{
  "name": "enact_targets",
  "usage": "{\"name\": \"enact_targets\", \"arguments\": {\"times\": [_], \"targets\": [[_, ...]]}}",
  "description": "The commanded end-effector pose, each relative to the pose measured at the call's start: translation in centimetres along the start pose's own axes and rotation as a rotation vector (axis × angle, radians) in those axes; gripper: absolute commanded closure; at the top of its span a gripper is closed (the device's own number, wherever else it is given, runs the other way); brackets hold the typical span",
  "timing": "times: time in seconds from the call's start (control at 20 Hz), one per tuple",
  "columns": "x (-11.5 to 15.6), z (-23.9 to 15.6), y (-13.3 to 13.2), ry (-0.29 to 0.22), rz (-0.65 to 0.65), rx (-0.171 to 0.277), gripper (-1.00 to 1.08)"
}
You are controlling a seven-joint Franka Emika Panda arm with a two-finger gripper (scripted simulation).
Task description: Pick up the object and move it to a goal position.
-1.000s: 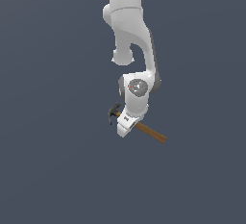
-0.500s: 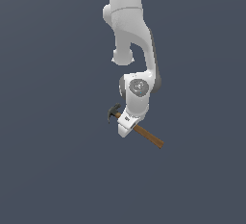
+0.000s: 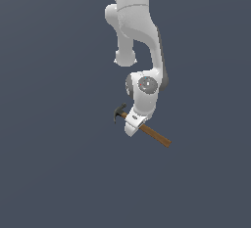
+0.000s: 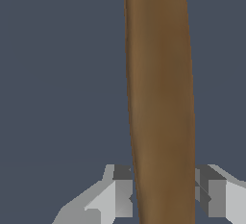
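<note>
The object, a small claw hammer (image 3: 154,134), has a dark head (image 3: 119,112) toward the exterior view's left and a brown wooden handle running down to the right. My gripper (image 3: 132,124) is shut on the handle close behind the head, and the white arm reaches down to it from above. The hammer looks held off the grey floor. Up close in the wrist view, the brown handle (image 4: 161,98) runs between the two grey fingers (image 4: 122,189), which press it from both sides. The head does not show in that view.
A plain dark grey floor (image 3: 54,173) fills the scene on every side. No other object shows.
The arm and the gripped hammer have drifted slightly upward and toward the exterior view's right. The grip on the handle is unchanged.
</note>
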State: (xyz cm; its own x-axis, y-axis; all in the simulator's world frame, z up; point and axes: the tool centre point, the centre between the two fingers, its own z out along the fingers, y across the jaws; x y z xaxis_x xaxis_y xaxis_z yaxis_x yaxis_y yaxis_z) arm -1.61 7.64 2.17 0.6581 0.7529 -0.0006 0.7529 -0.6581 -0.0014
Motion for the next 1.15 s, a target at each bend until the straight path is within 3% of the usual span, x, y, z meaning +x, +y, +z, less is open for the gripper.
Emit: {"name": "enact_targets", "arguments": {"times": [0.0,0.65,1.1], "targets": [[0.8,-0.4,-1.8,0.002,-0.003,-0.001,1.08],[5.2,-2.7,-13.7,0.001,0.001,-0.002,1.08],[6.4,-3.2,-16.2,0.001,0.002,-0.002,1.08]]}}
